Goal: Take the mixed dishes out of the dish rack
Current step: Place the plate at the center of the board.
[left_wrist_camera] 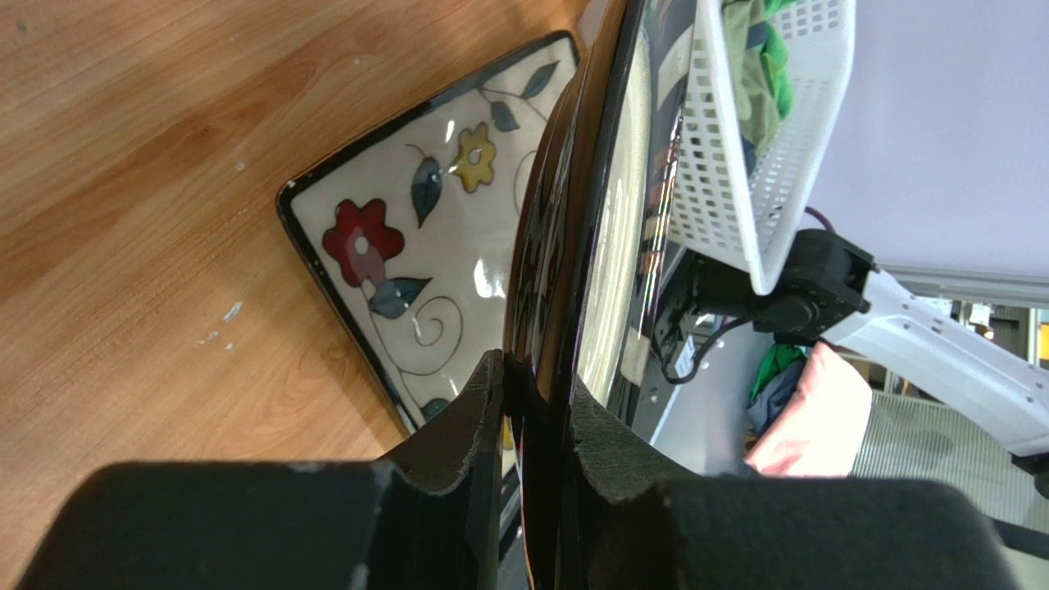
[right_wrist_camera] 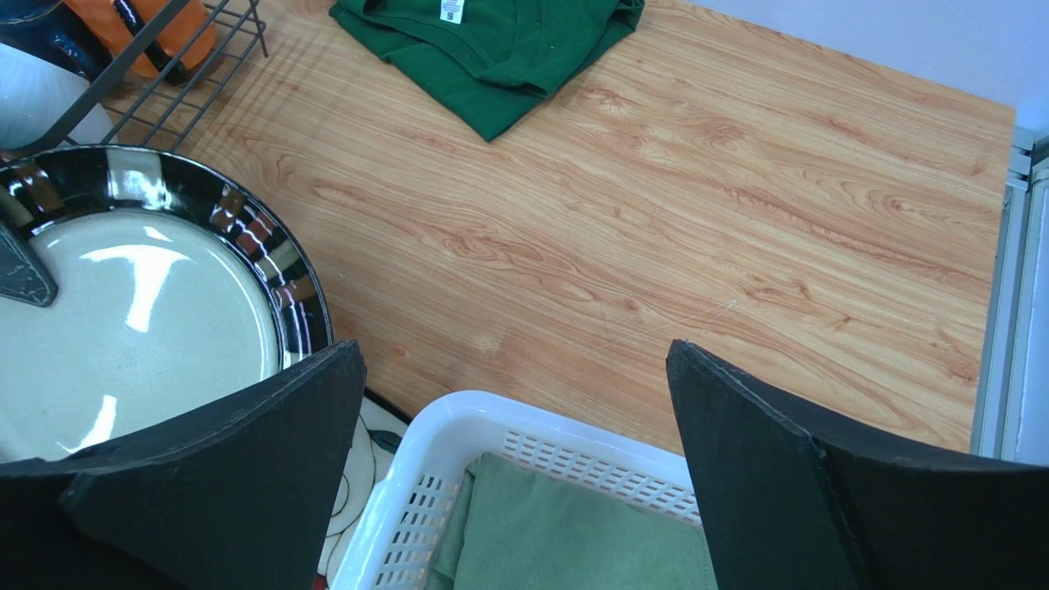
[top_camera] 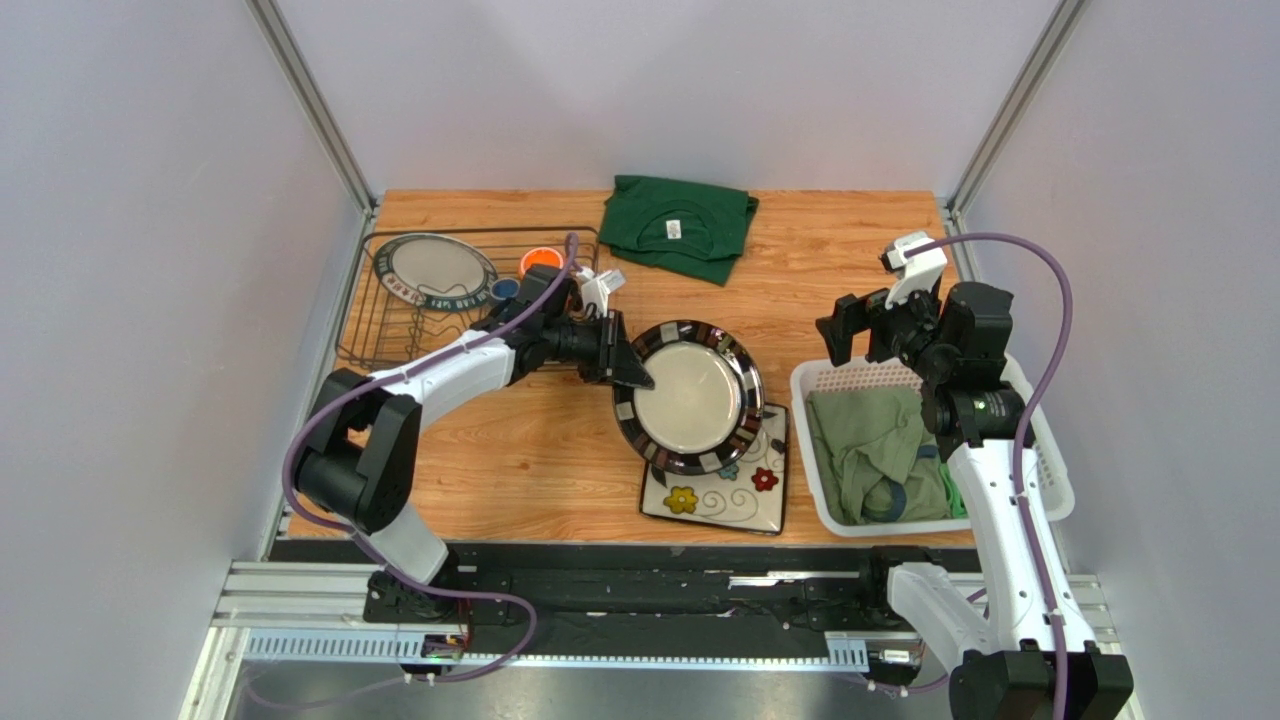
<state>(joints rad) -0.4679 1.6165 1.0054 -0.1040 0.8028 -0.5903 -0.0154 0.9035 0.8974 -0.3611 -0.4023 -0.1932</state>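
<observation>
Bare tabletop (right_wrist_camera: pixel 690 209) between green shirt (right_wrist_camera: pixel 493 43), round plate (right_wrist_camera: pixel 148 307) and white basket (right_wrist_camera: pixel 517 412) seems passable.

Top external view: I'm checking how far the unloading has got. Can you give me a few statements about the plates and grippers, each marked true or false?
1. The left gripper is shut on the rim of the round dark-rimmed plate. True.
2. The square flowered plate sits in the dish rack. False: it lies on the table, partly under the round plate.
3. The right gripper holds a mug. False: it is open and empty, above the white laundry basket.
4. An orange mug is in the dish rack. True.
</observation>
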